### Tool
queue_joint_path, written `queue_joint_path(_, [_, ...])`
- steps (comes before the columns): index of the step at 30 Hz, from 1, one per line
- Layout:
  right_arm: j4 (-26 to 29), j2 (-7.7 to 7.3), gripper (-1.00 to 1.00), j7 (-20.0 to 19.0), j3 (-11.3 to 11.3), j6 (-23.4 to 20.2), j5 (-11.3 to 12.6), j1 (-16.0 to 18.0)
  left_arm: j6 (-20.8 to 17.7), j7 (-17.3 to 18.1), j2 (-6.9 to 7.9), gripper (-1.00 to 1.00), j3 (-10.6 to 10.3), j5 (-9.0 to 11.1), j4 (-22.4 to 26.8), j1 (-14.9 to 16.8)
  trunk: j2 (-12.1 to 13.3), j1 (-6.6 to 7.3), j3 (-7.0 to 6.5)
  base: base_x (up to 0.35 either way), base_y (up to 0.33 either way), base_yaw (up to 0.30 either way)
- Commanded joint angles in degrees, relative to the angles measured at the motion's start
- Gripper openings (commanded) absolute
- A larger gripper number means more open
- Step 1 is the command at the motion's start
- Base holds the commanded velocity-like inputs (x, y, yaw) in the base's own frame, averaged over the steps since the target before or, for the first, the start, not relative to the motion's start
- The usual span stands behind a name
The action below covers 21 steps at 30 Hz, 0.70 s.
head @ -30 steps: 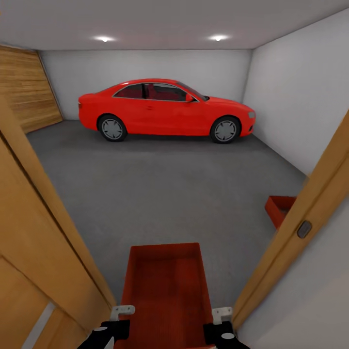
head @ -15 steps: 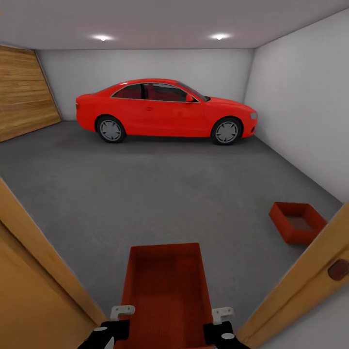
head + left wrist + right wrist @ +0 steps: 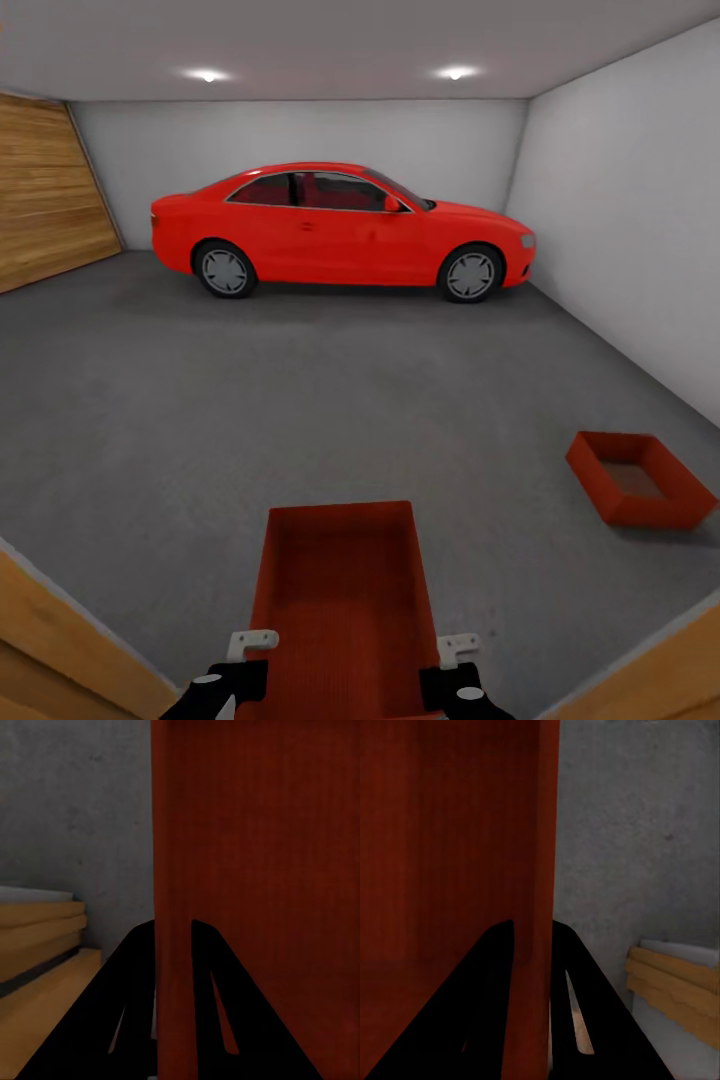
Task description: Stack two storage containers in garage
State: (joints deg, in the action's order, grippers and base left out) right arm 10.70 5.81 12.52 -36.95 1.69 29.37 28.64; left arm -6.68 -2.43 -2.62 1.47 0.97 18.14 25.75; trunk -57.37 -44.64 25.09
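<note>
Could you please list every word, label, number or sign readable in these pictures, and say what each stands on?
None can be read. The red two-door car shows no plate or badge text; the carried orange-red open bin, the second orange-red bin on the concrete floor and the pale grey walls are plain.

Your left gripper (image 3: 243, 668) and right gripper (image 3: 452, 668) sit low and level, side by side, both arms reaching forward. Each one is clamped on a long side wall of the carried container (image 3: 345, 590): in both wrist views one finger lies on each face of the wall.
</note>
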Motion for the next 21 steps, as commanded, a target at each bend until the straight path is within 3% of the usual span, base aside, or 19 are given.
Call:
queue_joint_path(1, [-1.1, -0.8, -1.0, 0.3, 0.3, 0.2, 1.5, 0.1, -0.1, -0.6, 0.16, -1.0, -0.7, -0.6, 0.3, 0.0, 0.0, -0.04, 0.05, 0.324, 0.0, 0.0])
queue_joint_path(21, [-1.1, -0.8, -1.0, 0.3, 0.2, 0.3, 1.5, 0.1, -0.1, -0.6, 0.16, -1.0, -0.7, -0.6, 0.3, 0.0, 0.0, -0.04, 0.05, 0.324, 0.0, 0.0])
